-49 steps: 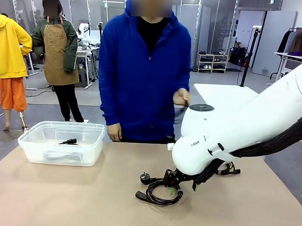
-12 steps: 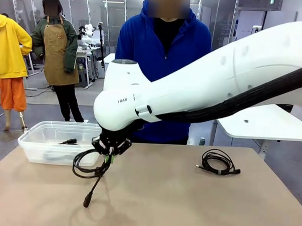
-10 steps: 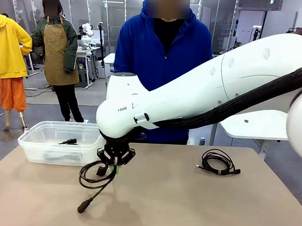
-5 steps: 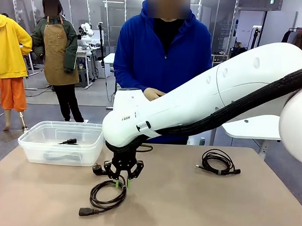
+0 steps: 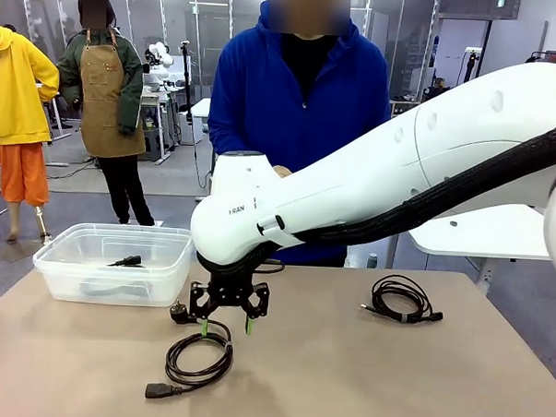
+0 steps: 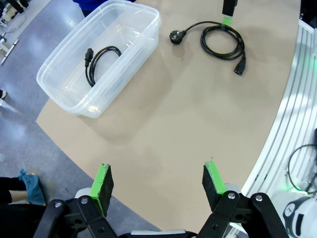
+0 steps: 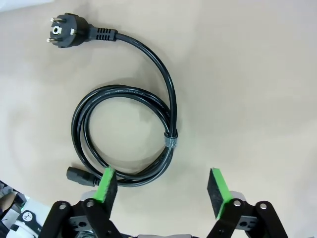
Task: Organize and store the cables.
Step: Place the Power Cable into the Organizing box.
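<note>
A black cable lies coiled on the table just right of the clear bin, its round plug pointing toward the bin. My right gripper hovers open directly above this coil, touching nothing. In the right wrist view the coil and its plug lie between and beyond my open right gripper. Another cable lies inside the bin. A third coil rests at the table's right. My left gripper is open and empty, high above the table.
A person in a blue top stands at the far edge, a hand held near the right arm's wrist. In the left wrist view the bin sits near the table's corner, with bare tabletop between it and the near edge.
Earlier my right gripper held the coil hanging beside the bin. It has since opened, the coil now lies on the table, and the gripper has risen slightly.
</note>
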`<control>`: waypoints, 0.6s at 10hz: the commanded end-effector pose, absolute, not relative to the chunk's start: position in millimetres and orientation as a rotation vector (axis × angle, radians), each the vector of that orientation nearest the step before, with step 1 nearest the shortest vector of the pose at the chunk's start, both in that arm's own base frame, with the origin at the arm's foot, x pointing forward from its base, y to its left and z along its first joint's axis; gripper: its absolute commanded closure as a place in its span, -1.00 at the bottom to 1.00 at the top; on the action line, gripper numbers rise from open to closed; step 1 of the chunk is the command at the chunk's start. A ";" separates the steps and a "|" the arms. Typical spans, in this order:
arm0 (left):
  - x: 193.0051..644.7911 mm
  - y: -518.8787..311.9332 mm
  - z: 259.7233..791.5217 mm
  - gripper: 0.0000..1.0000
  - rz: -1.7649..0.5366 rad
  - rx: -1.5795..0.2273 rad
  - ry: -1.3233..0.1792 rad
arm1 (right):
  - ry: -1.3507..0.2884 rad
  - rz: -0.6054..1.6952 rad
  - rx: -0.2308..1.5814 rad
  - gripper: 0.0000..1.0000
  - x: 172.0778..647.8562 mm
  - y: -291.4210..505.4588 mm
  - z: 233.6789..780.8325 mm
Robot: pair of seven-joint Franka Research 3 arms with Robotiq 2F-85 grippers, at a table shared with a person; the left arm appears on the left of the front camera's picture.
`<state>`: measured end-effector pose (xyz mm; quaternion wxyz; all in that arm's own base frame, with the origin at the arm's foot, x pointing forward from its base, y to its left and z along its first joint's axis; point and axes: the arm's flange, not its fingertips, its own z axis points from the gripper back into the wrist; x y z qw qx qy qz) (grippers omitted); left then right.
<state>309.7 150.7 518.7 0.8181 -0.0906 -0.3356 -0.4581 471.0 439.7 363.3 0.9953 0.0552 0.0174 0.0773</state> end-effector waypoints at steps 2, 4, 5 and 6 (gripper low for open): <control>309.0 149.5 516.5 -0.83 -0.974 -0.191 -0.734 | -0.019 0.236 0.190 -1.00 459.6 398.0 371.6; 295.0 141.6 531.8 -0.83 -0.994 -0.178 -0.699 | -0.078 0.416 0.353 -1.00 451.3 343.7 404.6; 297.1 117.6 540.4 -0.83 -0.998 -0.180 -0.679 | -0.168 0.554 0.393 -1.00 437.3 307.4 424.2; 301.2 89.4 549.4 -0.83 -1.008 -0.189 -0.653 | -0.247 0.629 0.424 -1.00 415.3 269.4 441.7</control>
